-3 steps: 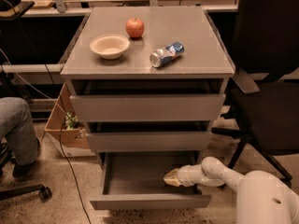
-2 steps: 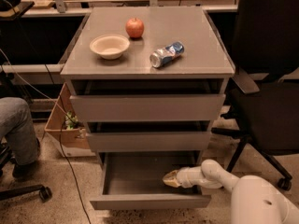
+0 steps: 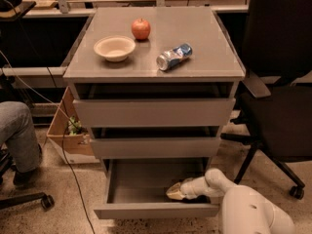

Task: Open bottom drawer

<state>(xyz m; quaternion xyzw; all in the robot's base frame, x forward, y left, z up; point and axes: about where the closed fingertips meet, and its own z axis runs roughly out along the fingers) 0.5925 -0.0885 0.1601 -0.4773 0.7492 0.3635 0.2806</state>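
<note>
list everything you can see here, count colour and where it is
cabinet: 1, grey, centre
apple: 1, red, back of cabinet top
bowl: 1, cream, left on cabinet top
can: 1, blue and silver, on its side, right of bowl
top drawer: 1, grey, under cabinet top
middle drawer: 1, grey, below it
bottom drawer: 1, grey, lowest, pulled out
cardboard box: 1, brown, floor left of cabinet
office chair: 1, black, right
person's leg: 1, grey trousers, left edge
gripper: 1, tan, inside bottom drawer, right side
arm: 1, white, lower right

Gripper (image 3: 176, 191) low, pointing left, on bent white arm (image 3: 217, 180)
</note>
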